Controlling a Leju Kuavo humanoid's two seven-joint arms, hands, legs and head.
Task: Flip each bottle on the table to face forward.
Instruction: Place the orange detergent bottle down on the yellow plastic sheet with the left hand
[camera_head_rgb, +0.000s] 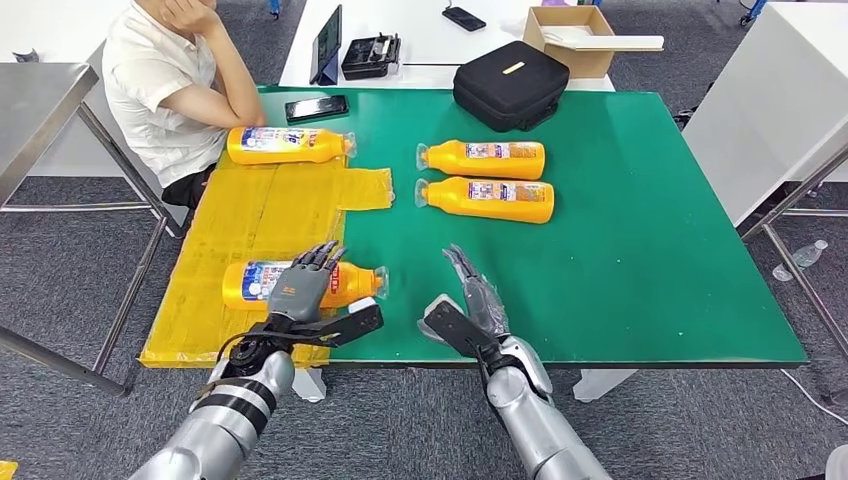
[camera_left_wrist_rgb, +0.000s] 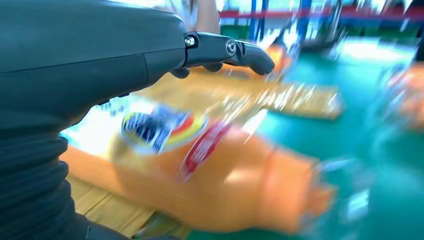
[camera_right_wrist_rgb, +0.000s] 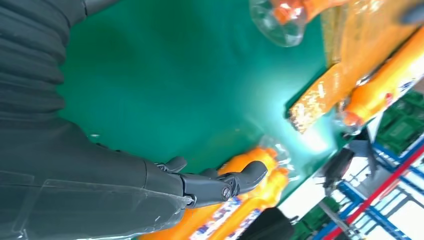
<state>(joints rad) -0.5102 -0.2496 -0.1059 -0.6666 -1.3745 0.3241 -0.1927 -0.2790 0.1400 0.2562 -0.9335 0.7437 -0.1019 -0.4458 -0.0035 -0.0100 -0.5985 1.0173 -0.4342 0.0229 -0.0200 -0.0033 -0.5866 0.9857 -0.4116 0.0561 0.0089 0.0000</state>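
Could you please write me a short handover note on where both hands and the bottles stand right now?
Left hand: open, fingers spread over the near bottle on the yellow sheet; contact cannot be told.
Right hand: open, holding nothing, above the green mat.
Far-left bottle lies on the sheet near a seated person. The two middle bottles lie side by side on the mat.
Done: cannot tell. Left: check and flip every bottle as needed.
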